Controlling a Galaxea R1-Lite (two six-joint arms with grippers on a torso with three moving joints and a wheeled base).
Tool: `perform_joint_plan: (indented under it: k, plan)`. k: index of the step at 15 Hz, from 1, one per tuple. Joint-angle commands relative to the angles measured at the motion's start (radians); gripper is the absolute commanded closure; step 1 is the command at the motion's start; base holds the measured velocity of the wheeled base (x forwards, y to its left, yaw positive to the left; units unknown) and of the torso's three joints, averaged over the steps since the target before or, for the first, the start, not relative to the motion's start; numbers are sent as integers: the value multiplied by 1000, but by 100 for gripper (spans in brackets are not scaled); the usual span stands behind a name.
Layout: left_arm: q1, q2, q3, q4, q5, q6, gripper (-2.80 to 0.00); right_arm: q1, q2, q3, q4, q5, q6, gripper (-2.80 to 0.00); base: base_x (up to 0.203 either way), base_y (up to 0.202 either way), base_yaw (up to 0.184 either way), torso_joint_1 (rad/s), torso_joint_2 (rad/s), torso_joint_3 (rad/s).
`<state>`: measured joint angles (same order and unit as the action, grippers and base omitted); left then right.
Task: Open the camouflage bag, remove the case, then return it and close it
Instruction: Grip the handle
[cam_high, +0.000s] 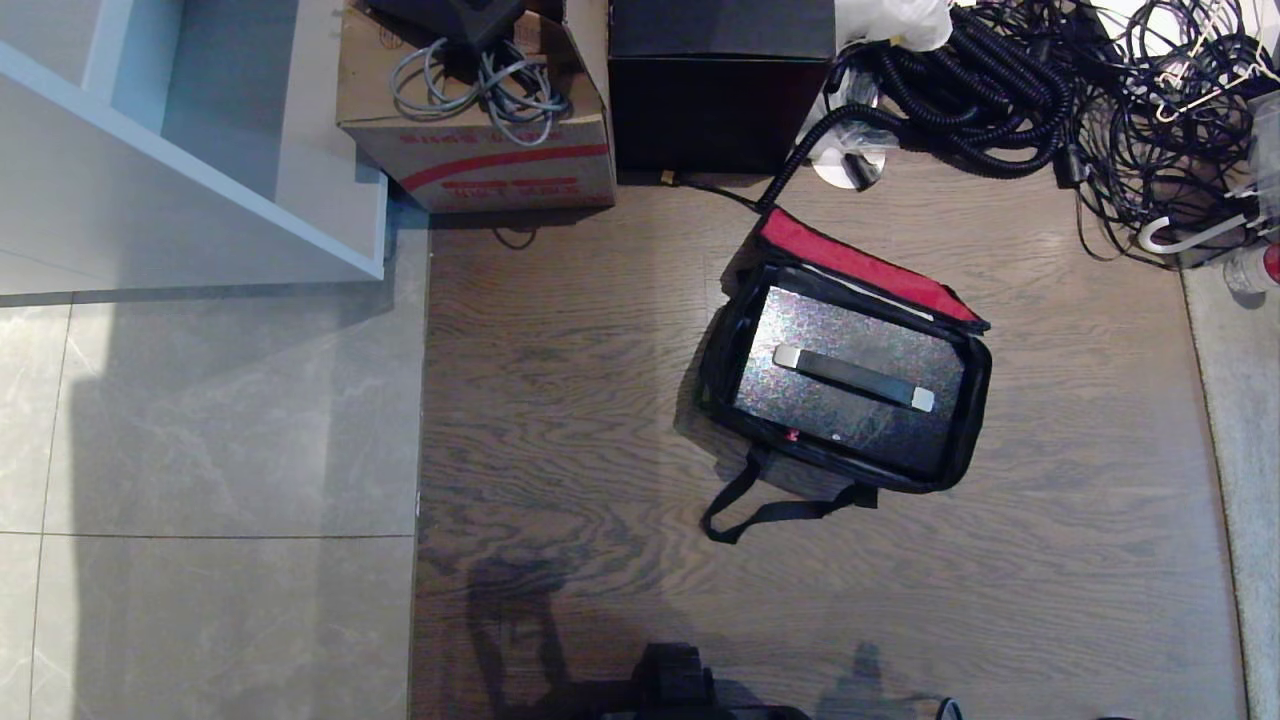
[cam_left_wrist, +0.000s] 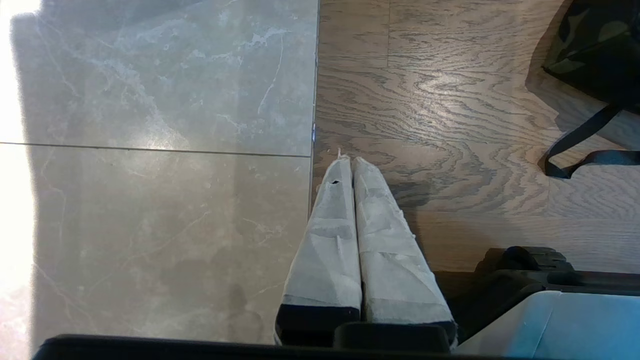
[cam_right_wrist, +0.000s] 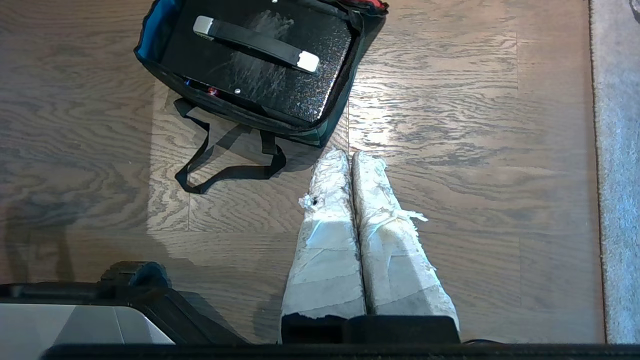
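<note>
Open camouflage bag (cam_high: 975, 400) lies diagonally on the floor.

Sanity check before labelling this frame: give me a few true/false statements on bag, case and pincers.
1. The camouflage bag lies open on the wood floor. True.
2. The case stands on the floor beside the bag. False: it sits inside the bag, handle up.
3. The right pincer grips the bag's strap. False: it is shut on nothing, apart from the bag.
4. The left pincer is shut. True.
5. The bag's flap shows a red lining. True.
</note>
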<state>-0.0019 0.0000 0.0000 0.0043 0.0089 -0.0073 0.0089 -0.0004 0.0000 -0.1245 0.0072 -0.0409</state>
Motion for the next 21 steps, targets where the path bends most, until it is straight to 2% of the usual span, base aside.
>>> perform_joint_plan:
  k: [1, 21]
  plan:
    - [0, 0, 0, 0, 0, 0, 0, 0, 2, 40, -1, 0, -1, 0, 0, 0, 0, 0, 0, 0]
    - [0, 0, 0, 0, 0, 0, 0, 0, 2, 40, -1, 0, -1, 0, 0, 0, 0, 0, 0, 0]
